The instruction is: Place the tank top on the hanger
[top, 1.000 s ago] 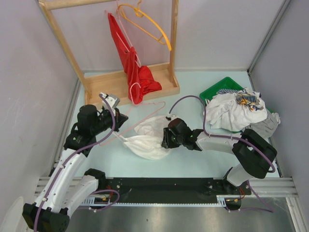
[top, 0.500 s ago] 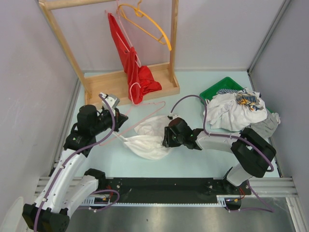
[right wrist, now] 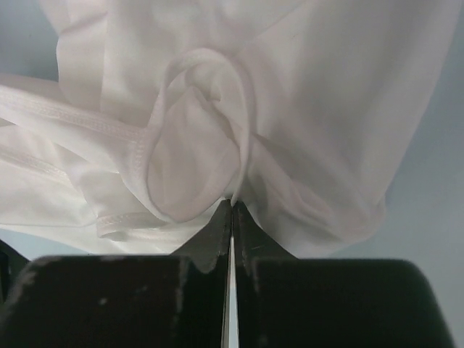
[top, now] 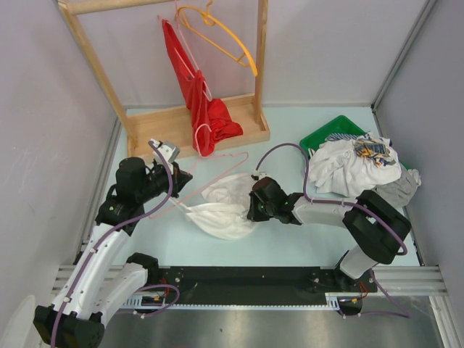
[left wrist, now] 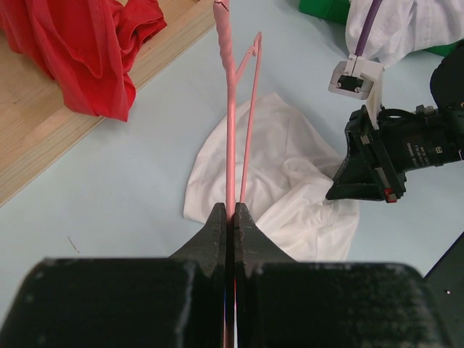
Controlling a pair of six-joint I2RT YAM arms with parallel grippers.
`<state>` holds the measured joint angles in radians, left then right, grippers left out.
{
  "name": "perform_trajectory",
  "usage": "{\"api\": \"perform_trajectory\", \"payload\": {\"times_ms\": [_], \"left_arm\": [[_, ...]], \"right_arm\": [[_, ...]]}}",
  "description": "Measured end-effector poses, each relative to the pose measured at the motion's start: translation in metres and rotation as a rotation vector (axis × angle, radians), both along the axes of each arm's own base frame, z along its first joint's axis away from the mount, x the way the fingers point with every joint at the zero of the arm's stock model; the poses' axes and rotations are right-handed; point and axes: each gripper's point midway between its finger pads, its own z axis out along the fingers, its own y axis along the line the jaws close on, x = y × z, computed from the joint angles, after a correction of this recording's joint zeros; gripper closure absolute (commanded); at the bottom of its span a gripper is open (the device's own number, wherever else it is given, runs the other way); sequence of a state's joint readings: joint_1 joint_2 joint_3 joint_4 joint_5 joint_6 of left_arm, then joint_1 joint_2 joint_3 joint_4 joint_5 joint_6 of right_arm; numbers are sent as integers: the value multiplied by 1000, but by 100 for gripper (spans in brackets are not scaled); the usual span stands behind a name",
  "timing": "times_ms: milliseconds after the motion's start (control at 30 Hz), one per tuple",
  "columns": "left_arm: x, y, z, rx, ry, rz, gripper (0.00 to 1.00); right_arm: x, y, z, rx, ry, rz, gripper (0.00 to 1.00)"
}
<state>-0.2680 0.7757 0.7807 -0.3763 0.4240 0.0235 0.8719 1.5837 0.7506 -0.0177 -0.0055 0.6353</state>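
Observation:
The white tank top (top: 221, 206) lies crumpled on the table between the arms; it also shows in the left wrist view (left wrist: 283, 174) and fills the right wrist view (right wrist: 217, 109). The thin pale pink hanger (top: 210, 172) is held up above the table, partly over the tank top. My left gripper (top: 183, 178) is shut on the hanger's wire (left wrist: 230, 145), seen between its jaws (left wrist: 229, 210). My right gripper (top: 251, 210) is shut on a narrow strap of the tank top (right wrist: 243, 138), pinched at its jaw tips (right wrist: 232, 204).
A wooden rack (top: 192, 123) at the back holds a red garment (top: 199, 94) and an orange-yellow hanger (top: 225, 36). A heap of white-grey clothes (top: 355, 167) sits over a green bin (top: 326, 134) at the right.
My right gripper has barely moved at the tank top's edge. The left arm and hanger have not moved.

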Motion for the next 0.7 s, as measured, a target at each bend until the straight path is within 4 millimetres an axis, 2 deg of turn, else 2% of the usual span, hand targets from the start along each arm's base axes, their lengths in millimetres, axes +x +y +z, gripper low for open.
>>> {"api": "perform_trajectory", "payload": {"times_ms": [167,267,467,700], "left_arm": [[0,0,0,-1,-2,-1,100],[-3,-2,3,-8,-10,-14,100],[-22,-16,12,-59,-39,-127,100],[-37,-32,21,-112,-61,-256,100]], "right_arm": [[2,-5,1,-19,0,-9,100],[9,-15,12,-16,-16,-34,100],[48,-55,44,1,-104,-148,100],[78,-108,56,-44,-146,-259,100]]}}
